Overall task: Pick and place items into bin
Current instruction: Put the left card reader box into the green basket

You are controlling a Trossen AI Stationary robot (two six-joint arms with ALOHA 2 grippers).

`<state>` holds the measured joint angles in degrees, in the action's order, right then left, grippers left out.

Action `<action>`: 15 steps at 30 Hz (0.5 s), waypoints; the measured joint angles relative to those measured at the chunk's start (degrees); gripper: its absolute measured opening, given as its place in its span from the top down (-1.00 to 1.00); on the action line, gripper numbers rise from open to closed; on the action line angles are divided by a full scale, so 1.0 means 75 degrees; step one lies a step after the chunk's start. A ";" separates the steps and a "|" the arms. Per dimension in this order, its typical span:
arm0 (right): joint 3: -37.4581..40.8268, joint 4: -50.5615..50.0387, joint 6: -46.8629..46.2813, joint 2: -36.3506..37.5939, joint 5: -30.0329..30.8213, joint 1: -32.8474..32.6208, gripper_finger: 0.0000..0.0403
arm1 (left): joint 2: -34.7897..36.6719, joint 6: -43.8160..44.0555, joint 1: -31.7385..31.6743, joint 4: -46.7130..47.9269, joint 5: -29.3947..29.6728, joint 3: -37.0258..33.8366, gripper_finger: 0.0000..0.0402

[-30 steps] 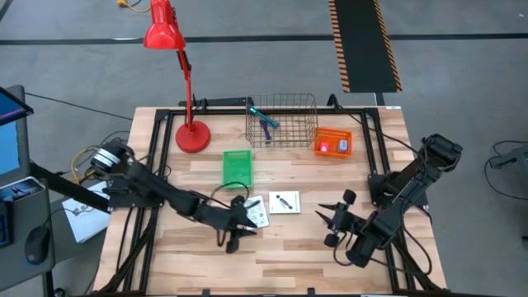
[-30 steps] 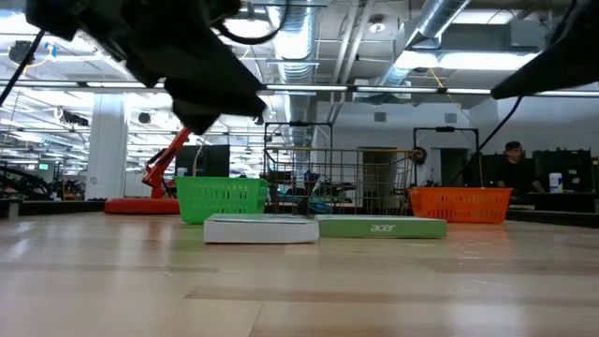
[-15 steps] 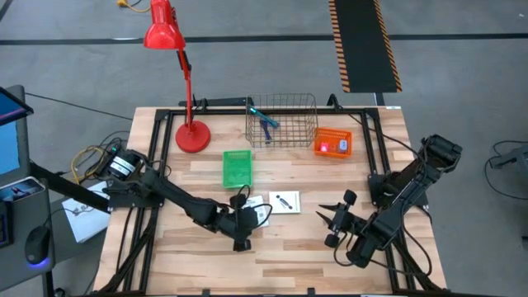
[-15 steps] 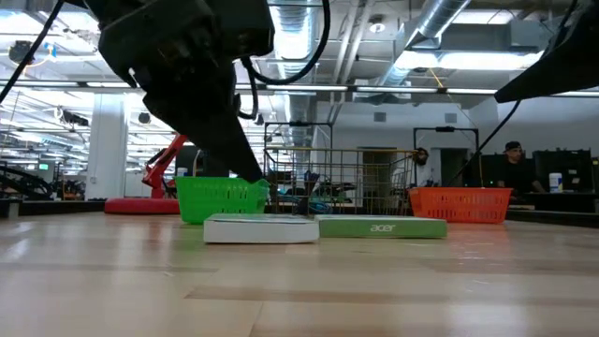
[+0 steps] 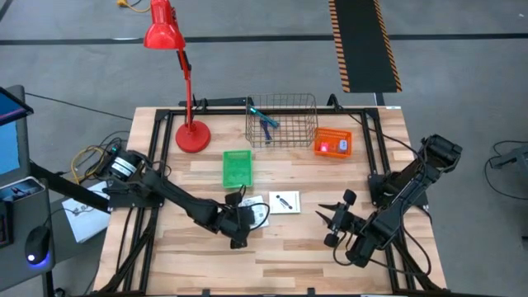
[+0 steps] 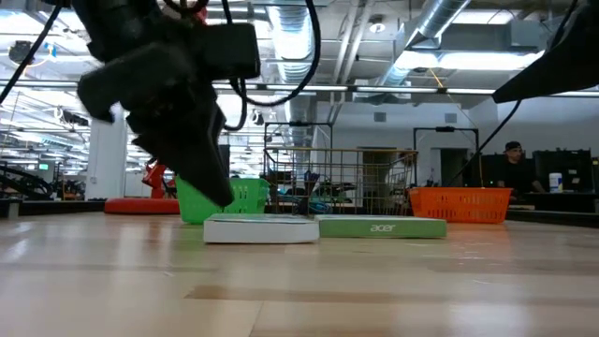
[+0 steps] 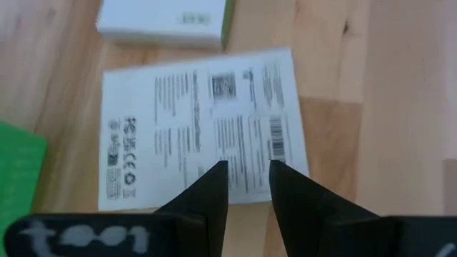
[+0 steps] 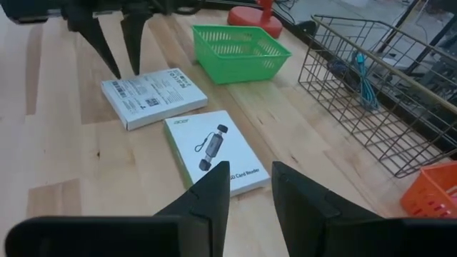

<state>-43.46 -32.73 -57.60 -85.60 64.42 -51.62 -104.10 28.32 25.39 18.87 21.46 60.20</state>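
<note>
Two flat white printed boxes lie flat on the table. The text-covered one (image 5: pixel 258 213) (image 7: pixel 200 121) (image 8: pixel 153 87) is nearer the left arm. The green-edged one with a pictured gadget (image 5: pixel 285 202) (image 8: pixel 218 151) lies beside it. My left gripper (image 5: pixel 240 221) (image 7: pixel 246 165) (image 6: pixel 220 201) is open with a narrow gap. It points down over the text box's near-left end. My right gripper (image 5: pixel 334 216) (image 8: pixel 250 171) waits open right of the boxes. A teal tool and a blue pen (image 5: pixel 266 121) lie in the wire basket. My left gripper's fingertips (image 8: pixel 118 71) stand at the near-left end of the text-covered box (image 7: pixel 246 153), pointing down from above. Whether they touch its top I cannot tell. The box lies flat on the table.
Along the far side stand a green basket (image 5: pixel 238 167), a wire basket (image 5: pixel 301 107) and an orange basket (image 5: pixel 332 143) holding a small pink-red thing. A red lamp (image 5: pixel 191 132) stands at the far left. Bare wood lies near the table's near edge.
My left gripper has come down from well above the table to the text-covered box's left end, tipping its fingers more steeply downward. The boxes and my right arm have stayed in place.
</note>
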 joint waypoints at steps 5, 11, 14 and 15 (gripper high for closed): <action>0.0000 0.0013 0.0006 0.0000 -0.0003 0.0000 0.52 | -0.0310 0.0069 0.0038 0.0045 -0.0275 0.0027 0.53; -0.0003 -0.0007 -0.0061 0.0000 -0.0006 0.0000 0.52 | -0.0584 0.0448 0.0105 -0.0019 -0.0402 0.0044 0.53; -0.0003 0.0017 -0.0061 0.0000 -0.0009 0.0000 0.52 | -0.0598 0.0605 0.0196 -0.0034 -0.0378 0.0034 0.53; -0.0003 0.0018 -0.0061 0.0000 -0.0009 0.0000 0.52 | -0.0601 0.0658 0.0240 -0.0051 -0.0391 0.0032 0.53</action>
<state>-43.48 -32.59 -58.06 -85.60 64.36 -51.62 -108.60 33.25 27.19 18.49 18.53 60.45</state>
